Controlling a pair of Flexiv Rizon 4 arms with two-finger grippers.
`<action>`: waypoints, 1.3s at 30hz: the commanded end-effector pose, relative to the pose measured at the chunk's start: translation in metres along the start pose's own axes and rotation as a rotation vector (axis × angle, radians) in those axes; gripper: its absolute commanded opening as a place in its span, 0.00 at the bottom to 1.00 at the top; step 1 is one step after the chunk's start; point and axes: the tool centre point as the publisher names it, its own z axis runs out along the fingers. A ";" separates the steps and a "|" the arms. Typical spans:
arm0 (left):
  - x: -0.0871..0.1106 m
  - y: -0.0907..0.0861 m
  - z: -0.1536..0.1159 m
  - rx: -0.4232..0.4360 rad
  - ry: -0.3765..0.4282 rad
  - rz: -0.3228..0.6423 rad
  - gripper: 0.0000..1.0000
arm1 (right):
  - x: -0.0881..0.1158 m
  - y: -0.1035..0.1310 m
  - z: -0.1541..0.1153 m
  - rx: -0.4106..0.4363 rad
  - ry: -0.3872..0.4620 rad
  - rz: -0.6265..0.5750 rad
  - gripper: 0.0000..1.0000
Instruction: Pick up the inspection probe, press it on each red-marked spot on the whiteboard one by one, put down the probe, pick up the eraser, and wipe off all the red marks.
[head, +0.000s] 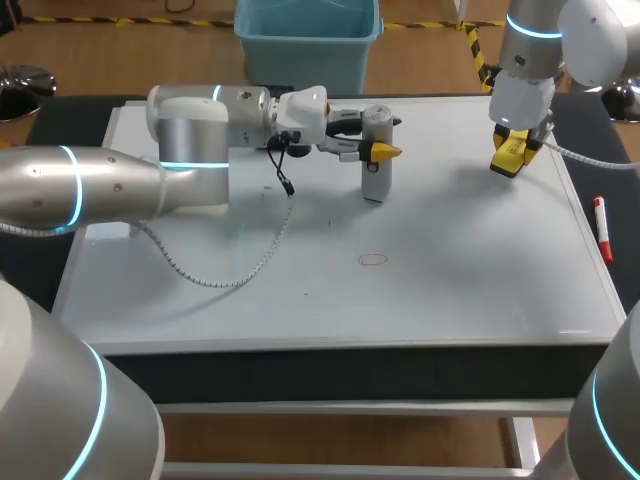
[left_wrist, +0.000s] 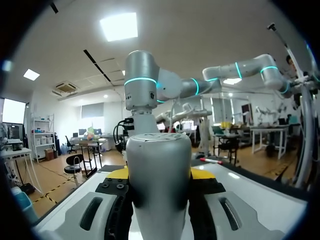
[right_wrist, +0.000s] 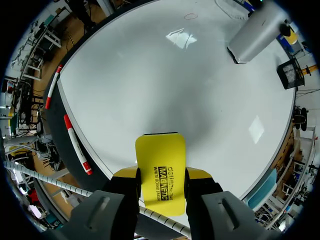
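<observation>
The left gripper (head: 385, 151) is clamped on the upright grey cylindrical probe (head: 374, 182) over the far middle of the white whiteboard (head: 470, 295). I'd hold it vertical, bring it forward to the faint red oval mark (head: 373, 260) and press squarely. The right gripper (head: 513, 158), well apart, grips the yellow block eraser (right_wrist: 160, 160).

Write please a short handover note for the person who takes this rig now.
Left gripper: shut on the inspection probe, held upright over the whiteboard.
Right gripper: shut on the yellow eraser, above the board's far right part.
Done: both tools are picked up.
Left to do: one red ring shows, nearer the front than the probe, which is not on it. Press it, put down the probe, wipe the ring.
</observation>
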 end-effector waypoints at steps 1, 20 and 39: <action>-0.002 0.002 0.000 0.002 0.003 0.001 0.00 | 0.000 -0.001 -0.001 0.000 0.004 -0.002 0.00; 0.008 -0.041 -0.038 -0.047 -0.024 0.038 0.00 | 0.000 -0.001 -0.001 0.000 0.004 -0.002 0.00; 0.024 -0.032 -0.146 -0.058 -0.223 -0.039 0.00 | 0.000 -0.001 -0.001 0.000 0.004 -0.002 0.00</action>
